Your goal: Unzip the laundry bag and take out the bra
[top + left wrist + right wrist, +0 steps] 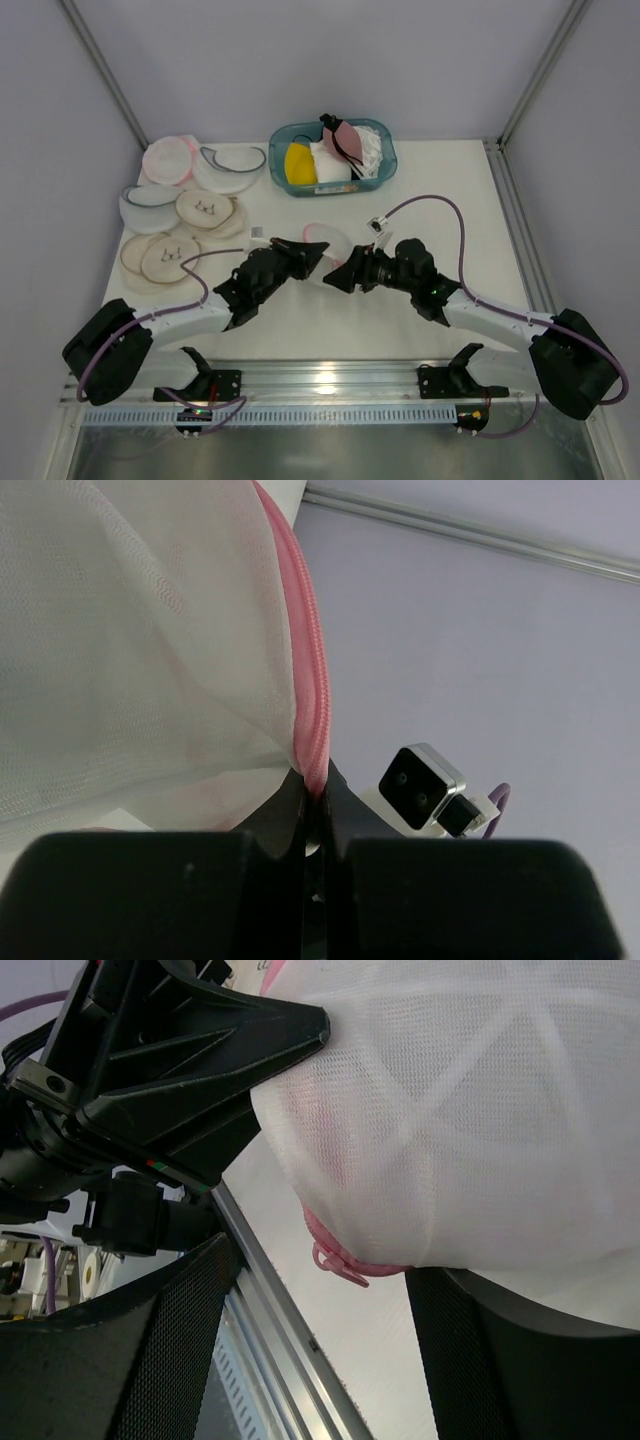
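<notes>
Clamping laundry bag [130,630] at pink rim [305,650], left pincer [315,785], right pincer [320,1270] spread beside it

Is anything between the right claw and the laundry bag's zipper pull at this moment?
Nothing visible does. The right claw is open, and the pink zipper pull hangs bare in the gap between its fingers, under the laundry bag. The left claw pinches the pink rim, away from the pull.

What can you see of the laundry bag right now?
The laundry bag is a domed, translucent white mesh pouch with a pink zipper rim, closed where visible. It sits between the two grippers. The left gripper is shut on the rim; the pink zipper pull hangs ungripped inside the open right gripper. Contents unclear.
</notes>
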Robot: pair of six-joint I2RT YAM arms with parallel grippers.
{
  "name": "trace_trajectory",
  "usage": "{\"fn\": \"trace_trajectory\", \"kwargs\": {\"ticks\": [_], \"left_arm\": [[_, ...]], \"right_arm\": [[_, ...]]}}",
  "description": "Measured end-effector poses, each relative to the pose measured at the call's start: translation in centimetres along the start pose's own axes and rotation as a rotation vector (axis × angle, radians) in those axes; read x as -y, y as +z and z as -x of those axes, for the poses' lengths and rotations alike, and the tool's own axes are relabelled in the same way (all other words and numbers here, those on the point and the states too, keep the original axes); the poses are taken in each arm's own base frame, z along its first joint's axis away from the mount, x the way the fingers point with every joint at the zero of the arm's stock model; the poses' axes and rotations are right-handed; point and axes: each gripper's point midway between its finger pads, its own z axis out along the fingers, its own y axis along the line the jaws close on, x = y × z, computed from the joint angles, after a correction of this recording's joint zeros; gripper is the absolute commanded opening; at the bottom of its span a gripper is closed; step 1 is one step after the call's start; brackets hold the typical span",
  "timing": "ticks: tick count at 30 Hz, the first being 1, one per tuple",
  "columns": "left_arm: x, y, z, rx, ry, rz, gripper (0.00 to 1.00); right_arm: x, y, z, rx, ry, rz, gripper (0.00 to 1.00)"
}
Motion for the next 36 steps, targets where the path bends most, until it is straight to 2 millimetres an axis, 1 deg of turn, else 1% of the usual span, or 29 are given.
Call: {"fn": "trace_trajectory", "kwargs": {"ticks": [3, 4, 5, 6, 8, 10, 11, 12, 14, 22, 27, 31, 36], "left_arm": [[0.0, 0.0, -0.2, -0.005, -0.006, -0.007, 0.00], [-0.1, 0.0, -0.2, -0.005, -0.010, -0.007, 0.00], [-0.1, 0.0, -0.2, -0.005, -0.013, -0.007, 0.00], [-0.2, -0.1, -0.2, -0.005, -0.015, -0.005, 0.00], [-0.3, -0.1, -0.1, -0.003, -0.017, -0.003, 0.00], [-0.4, -0.3, 0.0, -0.002, -0.016, -0.003, 0.00], [-0.5, -0.5, 0.0, -0.001, -0.015, -0.003, 0.00], [-0.5, -0.7, 0.1, 0.000, -0.013, -0.003, 0.00], [-0.5, -1.1, 0.0, -0.003, -0.004, -0.005, 0.00], [-0.9, -3.3, -0.7, -0.047, 0.075, 0.005, 0.00], [-1.3, -4.3, -0.8, -0.073, 0.139, 0.023, 0.00], [-2.2, -4.1, 2.7, 0.034, 0.197, 0.070, 0.00], [-4.0, -4.2, 4.7, 0.075, 0.265, 0.141, 0.00]], "right_arm": [[-0.2, 0.1, 0.2, 0.028, 0.008, 0.000, 0.63], [-0.2, 0.1, 0.3, 0.038, 0.010, -0.002, 0.52], [-0.1, 0.1, 0.4, 0.047, 0.011, -0.008, 0.46], [0.0, 0.1, 0.4, 0.053, 0.014, -0.013, 0.42], [0.2, 0.1, 0.7, 0.067, 0.015, -0.026, 0.36], [0.3, 0.0, 0.9, 0.076, 0.014, -0.036, 0.27], [0.3, -0.1, 0.9, 0.079, 0.012, -0.040, 0.18], [0.2, -0.2, 1.0, 0.080, 0.008, -0.041, 0.12], [0.1, -0.4, 1.0, 0.081, 0.004, -0.042, 0.04], [-0.6, -1.5, -0.5, -0.012, -0.028, -0.054, 0.04], [-1.1, -2.3, -1.8, -0.124, -0.060, -0.066, 0.04], [0.8, -3.5, -3.8, -0.247, -0.056, -0.163, 0.04], [3.1, -4.7, -6.7, -0.402, -0.035, -0.277, 0.04]]}}
